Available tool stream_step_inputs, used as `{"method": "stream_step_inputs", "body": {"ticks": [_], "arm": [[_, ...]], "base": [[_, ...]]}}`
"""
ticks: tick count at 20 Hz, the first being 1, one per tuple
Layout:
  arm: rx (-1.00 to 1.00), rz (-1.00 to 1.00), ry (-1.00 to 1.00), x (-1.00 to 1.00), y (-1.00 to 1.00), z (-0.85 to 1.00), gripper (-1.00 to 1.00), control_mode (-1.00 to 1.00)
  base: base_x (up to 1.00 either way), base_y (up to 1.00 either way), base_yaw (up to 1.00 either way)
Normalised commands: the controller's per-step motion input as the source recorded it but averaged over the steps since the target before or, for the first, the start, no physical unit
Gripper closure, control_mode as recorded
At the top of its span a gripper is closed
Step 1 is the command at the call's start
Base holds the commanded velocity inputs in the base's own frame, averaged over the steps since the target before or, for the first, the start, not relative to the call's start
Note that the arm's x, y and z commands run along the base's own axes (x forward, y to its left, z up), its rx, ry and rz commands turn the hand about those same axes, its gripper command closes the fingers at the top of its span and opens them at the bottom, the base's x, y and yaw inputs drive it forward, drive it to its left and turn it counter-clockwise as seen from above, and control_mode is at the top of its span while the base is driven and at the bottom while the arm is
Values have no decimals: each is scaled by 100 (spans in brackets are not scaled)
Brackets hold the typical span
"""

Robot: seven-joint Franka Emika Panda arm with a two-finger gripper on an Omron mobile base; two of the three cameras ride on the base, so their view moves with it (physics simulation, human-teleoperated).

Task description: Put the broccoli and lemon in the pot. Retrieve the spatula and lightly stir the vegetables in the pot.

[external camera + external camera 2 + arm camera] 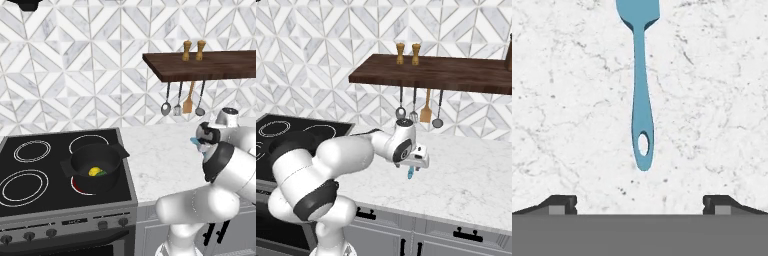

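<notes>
The teal spatula (642,100) lies flat on the white marble counter, its blade toward the top of the hand view and the handle's hole end nearest the fingertips (562,202). My gripper (640,202) hangs open just above the handle end, touching nothing. From the right base view the gripper (414,168) points down at the counter, with a bit of the spatula (410,173) showing under it. On the stove's front right burner stands the black pot (88,183). Inside it lie the lemon (93,171) and the broccoli (102,173).
A dark wooden shelf (456,75) carries two pepper mills (408,53). Under it hang metal ladles (438,121) and a tan wooden spatula (426,114). The stove (30,170) is left of the marble counter (471,175), whose front edge runs above cabinet drawers.
</notes>
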Motion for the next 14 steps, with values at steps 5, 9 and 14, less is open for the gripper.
{"method": "stream_step_inputs", "body": {"ticks": [5, 9, 14], "arm": [[3, 3, 0, 31, -12, -24, -100, -100], [1, 2, 0, 21, -18, -23, -100, -100], [0, 0, 0, 5, -1, -27, -100, -100]], "base": [[0, 0, 0], [0, 0, 0], [0, 0, 0]]}}
